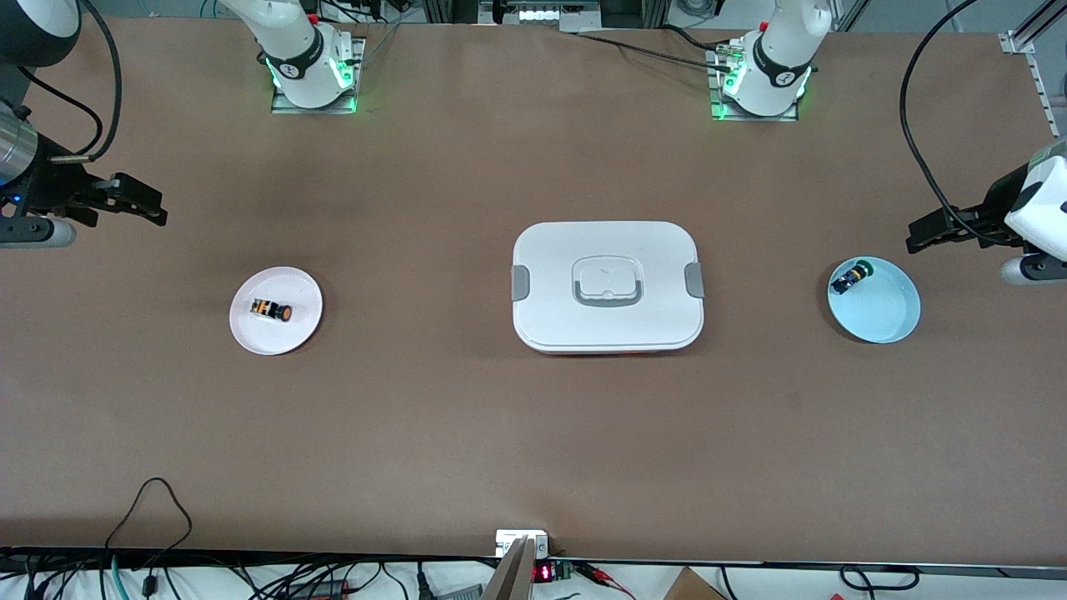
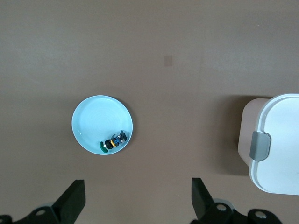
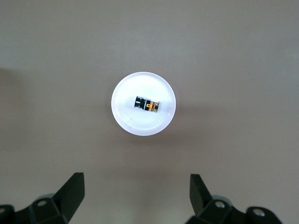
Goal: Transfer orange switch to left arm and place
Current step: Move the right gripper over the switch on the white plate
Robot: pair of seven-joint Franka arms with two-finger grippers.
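Observation:
The orange switch [image 1: 272, 311] [image 3: 147, 104] lies on its side on a white plate [image 1: 250, 333] [image 3: 140, 123] toward the right arm's end of the table. High over the table beside that plate, my right gripper [image 1: 147, 203] [image 3: 135, 186] is open with nothing between its fingers. The white box [image 1: 550, 267] [image 2: 280, 140] sits lid-on in the middle of the table. My left gripper [image 1: 919, 234] [image 2: 138, 193] hangs open, holding nothing, over the table beside a light blue plate [image 1: 884, 312] [image 2: 96, 121] at the left arm's end.
A black-and-blue switch with a green cap [image 1: 852, 277] [image 2: 113, 142] lies in the blue plate near its rim. Cables and a small electronics board [image 1: 523, 543] run along the table edge nearest the front camera. Both arm bases stand at the edge farthest from it.

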